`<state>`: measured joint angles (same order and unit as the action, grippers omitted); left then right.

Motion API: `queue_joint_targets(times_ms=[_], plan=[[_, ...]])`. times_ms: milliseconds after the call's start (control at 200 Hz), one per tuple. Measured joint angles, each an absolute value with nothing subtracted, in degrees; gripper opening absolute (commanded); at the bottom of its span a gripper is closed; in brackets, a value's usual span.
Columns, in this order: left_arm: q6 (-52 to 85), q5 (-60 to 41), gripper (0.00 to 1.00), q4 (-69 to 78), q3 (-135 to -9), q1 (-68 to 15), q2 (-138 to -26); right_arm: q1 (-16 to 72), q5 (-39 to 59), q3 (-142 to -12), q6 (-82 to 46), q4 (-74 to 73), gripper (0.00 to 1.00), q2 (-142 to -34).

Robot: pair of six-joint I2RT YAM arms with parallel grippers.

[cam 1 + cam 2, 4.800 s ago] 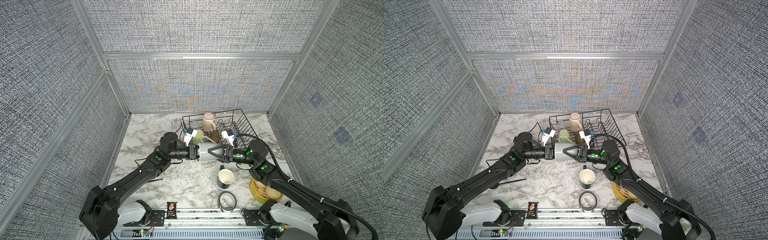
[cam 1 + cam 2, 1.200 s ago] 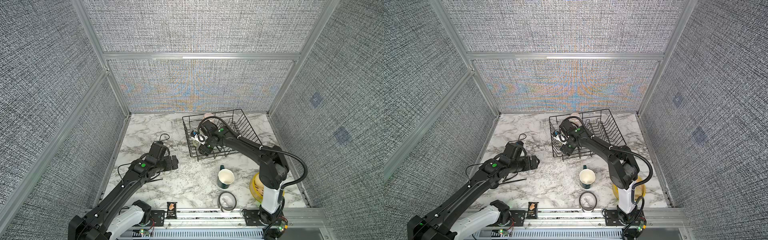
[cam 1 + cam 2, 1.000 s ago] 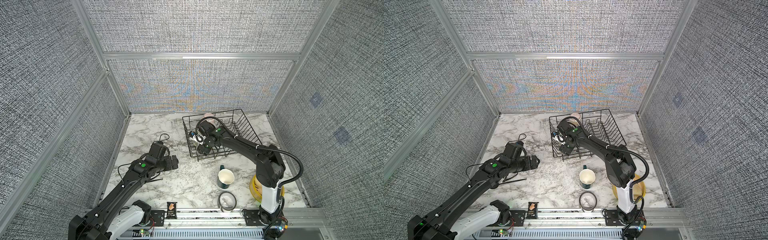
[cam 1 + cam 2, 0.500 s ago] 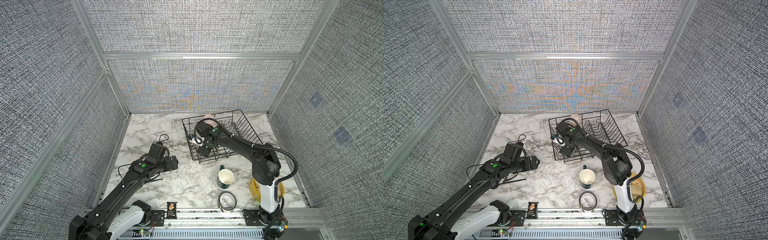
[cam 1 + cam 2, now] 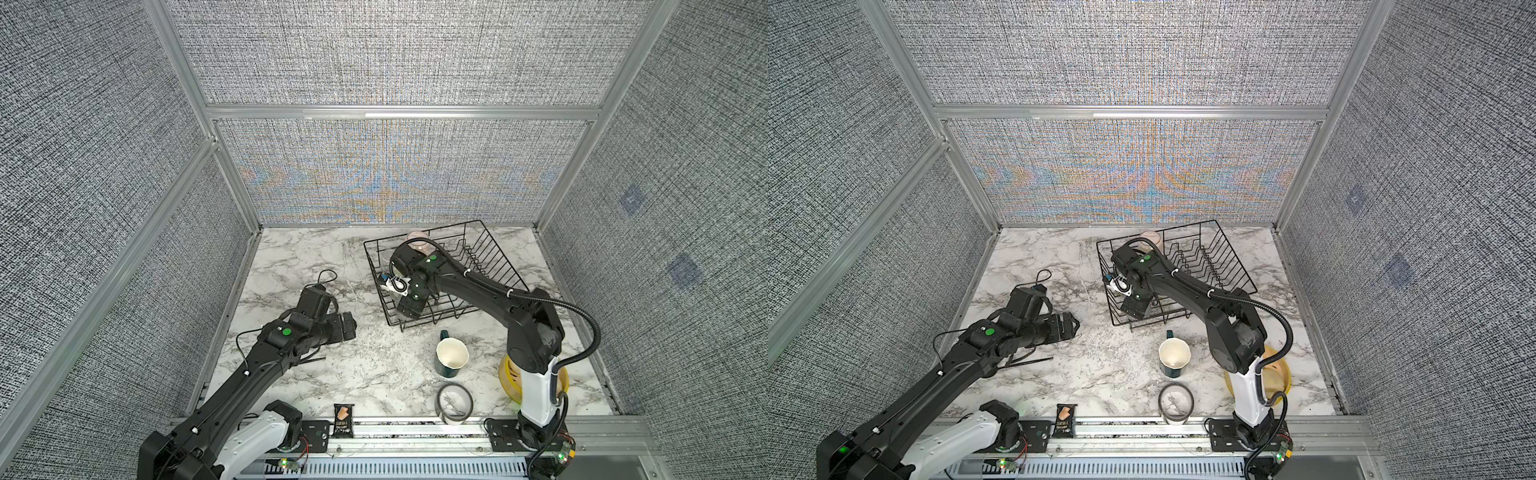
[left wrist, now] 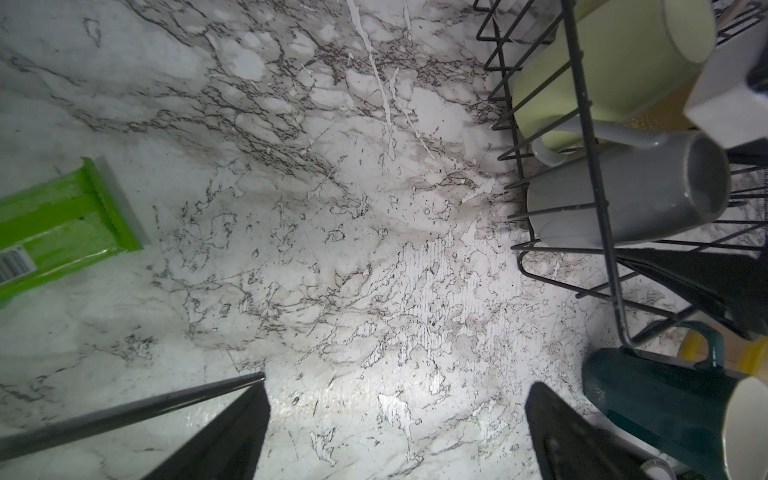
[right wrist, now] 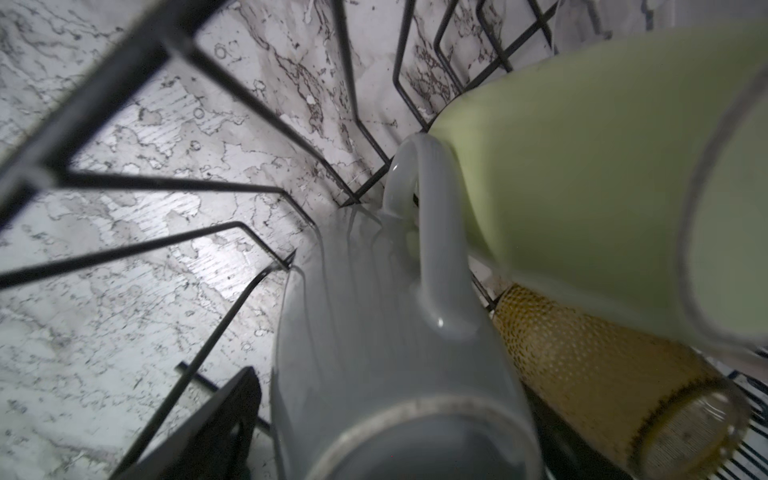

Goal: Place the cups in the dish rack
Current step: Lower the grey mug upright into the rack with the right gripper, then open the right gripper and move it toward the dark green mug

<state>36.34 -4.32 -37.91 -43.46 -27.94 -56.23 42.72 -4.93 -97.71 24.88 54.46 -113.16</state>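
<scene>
The right hand (image 5: 408, 311) is inside the near left corner of the dish rack (image 5: 496, 258). Its fingers stand on either side of the grey mug (image 7: 374, 332), which stands upside down on the rack floor. Whether the pads press on the mug cannot be told.

Inside the rack, the pale green mug (image 7: 582, 187) stands just beside the grey mug's handle. The amber tumbler (image 7: 590, 365) stands beside both. The pink mug (image 5: 417, 241) sits at the rack's far wall.

The dark teal mug (image 5: 451, 358) stands upright on the table (image 5: 311, 257), just in front of the rack.

The left hand (image 6: 395, 386) hangs over bare table to the left of the rack, fingers wide apart and holding nothing.
</scene>
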Motion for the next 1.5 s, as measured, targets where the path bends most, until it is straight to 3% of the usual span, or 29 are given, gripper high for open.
queue_joint_targets(times_ms=[490,1116,1501], plan=[[35.7,-11.3,0.97,-34.8,-42.1,-27.9,-54.3,44.4,-3.0,-96.1,15.1,61.5,0.88,-98.5],[34.4,-20.2,0.98,-32.9,-40.6,-27.9,-53.8,44.1,-6.3,-67.2,-10.0,63.7,0.89,-67.2],[35.6,-22.1,0.98,-30.8,-40.9,-27.9,-55.4,43.1,-1.0,-59.7,-19.0,62.3,0.84,-66.3]])
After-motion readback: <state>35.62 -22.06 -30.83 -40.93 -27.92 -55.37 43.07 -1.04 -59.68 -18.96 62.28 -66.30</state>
